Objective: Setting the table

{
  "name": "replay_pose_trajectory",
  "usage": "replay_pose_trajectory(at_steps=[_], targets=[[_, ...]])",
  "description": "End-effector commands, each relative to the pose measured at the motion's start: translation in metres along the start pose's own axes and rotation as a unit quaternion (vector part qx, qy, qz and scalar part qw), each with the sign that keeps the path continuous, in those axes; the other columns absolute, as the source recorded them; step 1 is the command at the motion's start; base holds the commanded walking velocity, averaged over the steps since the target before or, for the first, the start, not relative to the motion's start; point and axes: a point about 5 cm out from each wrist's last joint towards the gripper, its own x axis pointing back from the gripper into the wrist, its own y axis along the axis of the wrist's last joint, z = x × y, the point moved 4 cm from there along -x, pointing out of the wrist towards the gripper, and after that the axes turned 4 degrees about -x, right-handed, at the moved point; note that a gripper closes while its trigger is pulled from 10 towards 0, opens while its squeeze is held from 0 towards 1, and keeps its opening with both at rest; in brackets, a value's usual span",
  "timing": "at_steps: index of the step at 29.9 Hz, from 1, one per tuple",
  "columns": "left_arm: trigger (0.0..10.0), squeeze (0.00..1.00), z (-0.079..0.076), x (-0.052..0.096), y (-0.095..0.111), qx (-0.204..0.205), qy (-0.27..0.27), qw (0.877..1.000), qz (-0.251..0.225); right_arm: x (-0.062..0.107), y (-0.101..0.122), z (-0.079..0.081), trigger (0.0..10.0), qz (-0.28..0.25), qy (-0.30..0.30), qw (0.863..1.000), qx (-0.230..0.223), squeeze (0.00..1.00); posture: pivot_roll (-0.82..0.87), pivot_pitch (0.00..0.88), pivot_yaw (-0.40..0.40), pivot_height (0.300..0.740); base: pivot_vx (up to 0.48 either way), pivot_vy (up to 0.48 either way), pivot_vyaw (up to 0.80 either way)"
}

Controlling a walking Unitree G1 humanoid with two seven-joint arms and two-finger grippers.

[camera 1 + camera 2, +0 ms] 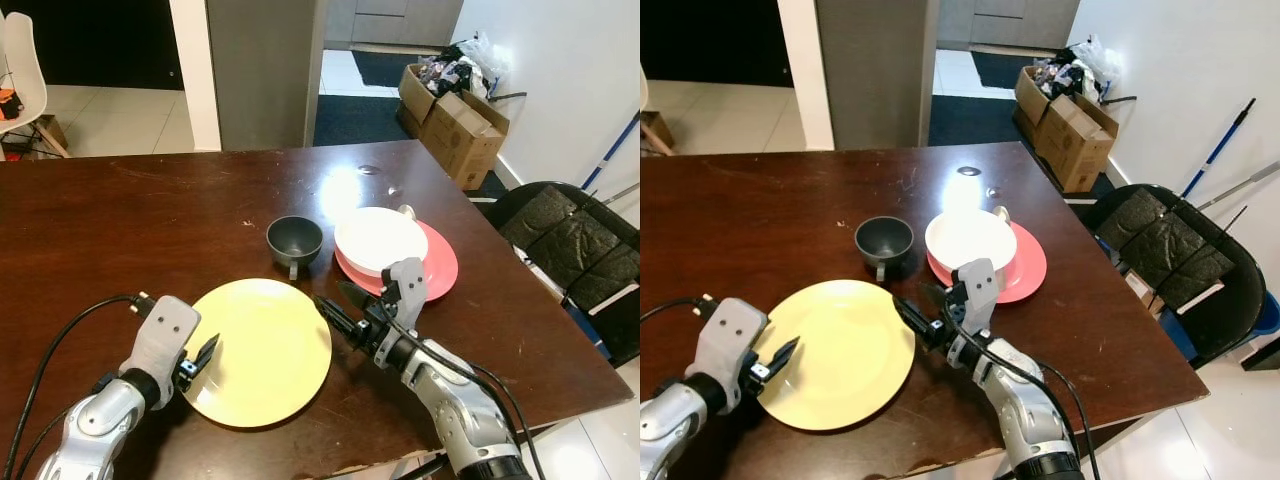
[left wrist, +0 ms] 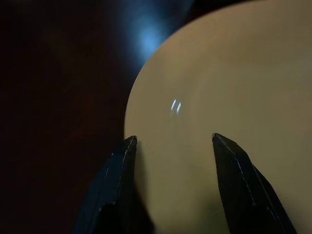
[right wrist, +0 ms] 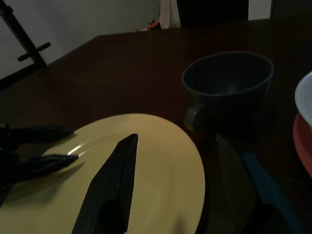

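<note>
A yellow plate [image 1: 262, 350] lies flat near the front edge of the dark wooden table [image 1: 120, 220]. My left gripper [image 1: 203, 357] is open at the plate's left rim, its fingers [image 2: 117, 185] spread over the plate's edge [image 2: 219, 87]. At the plate's right rim my right gripper [image 1: 335, 297] is also open, one finger [image 3: 117, 180] above the plate [image 3: 146, 156] and the other beside it. Just behind the plate stands a dark grey cup [image 1: 294, 240]. To its right a white bowl [image 1: 380, 238] rests on a red plate [image 1: 443, 272].
A black chair [image 1: 570, 240] stands close to the table's right side. Cardboard boxes [image 1: 455, 120] sit on the floor beyond the far right corner. A white chair [image 1: 25, 70] is at the far left. The table's front edge runs just under my arms.
</note>
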Motion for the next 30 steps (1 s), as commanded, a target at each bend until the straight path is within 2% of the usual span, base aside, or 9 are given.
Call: replay_pose_trajectory(at_steps=[1,7,12,18,22,27,28,29,30], targets=[[10.0,0.0,-0.002,0.003,-0.015,0.009,0.002,1.0,0.025,0.0,0.0,0.001,10.0,0.0,0.0,1.0,-0.005,0.0,0.09,0.048,-0.006,0.74,0.0,0.0,0.0],[10.0,0.0,-0.02,0.0,-0.026,0.043,-0.024,0.998,0.039,-0.002,0.0,0.005,10.0,-0.001,0.009,1.0,-0.009,0.0,0.09,0.043,-0.007,0.74,0.0,0.0,0.0],[10.0,0.0,-0.024,0.0,-0.028,0.036,-0.028,0.998,0.039,-0.003,-0.002,0.008,10.0,0.001,0.016,1.0,-0.017,0.0,0.09,0.039,-0.005,0.74,0.0,0.0,0.0],[10.0,0.0,-0.024,-0.002,-0.019,0.02,-0.03,0.999,0.021,0.004,-0.018,0.023,10.0,0.03,0.057,0.993,-0.101,0.0,0.09,0.036,-0.007,0.74,0.0,0.0,0.0],[10.0,0.0,-0.022,-0.002,-0.017,0.017,-0.027,0.999,0.016,0.006,-0.03,0.015,10.0,0.042,0.024,0.99,-0.13,0.0,0.09,0.036,-0.007,0.74,0.0,0.0,0.0],[10.0,0.0,-0.019,-0.002,-0.016,0.017,-0.024,0.999,0.013,0.004,-0.033,-0.004,10.0,0.043,-0.049,0.996,-0.057,0.02,0.09,0.038,-0.008,0.74,0.0,0.0,0.0],[10.0,0.0,-0.019,-0.002,-0.016,0.016,-0.023,1.0,0.013,0.004,-0.029,-0.011,10.0,0.032,-0.066,0.996,-0.046,0.41,0.09,0.038,-0.007,0.74,0.0,0.0,0.0],[10.0,0.0,-0.019,-0.001,-0.016,0.016,-0.023,1.0,0.013,0.005,-0.025,-0.015,10.0,0.024,-0.078,0.996,-0.039,1.0,0.09,0.038,-0.007,0.74,0.0,0.0,0.0],[10.0,0.0,-0.019,-0.001,-0.016,0.016,-0.023,1.0,0.013,0.006,-0.019,-0.021,10.0,0.008,-0.09,0.995,-0.039,1.0,0.09,0.04,-0.004,0.74,0.0,0.0,0.0]])
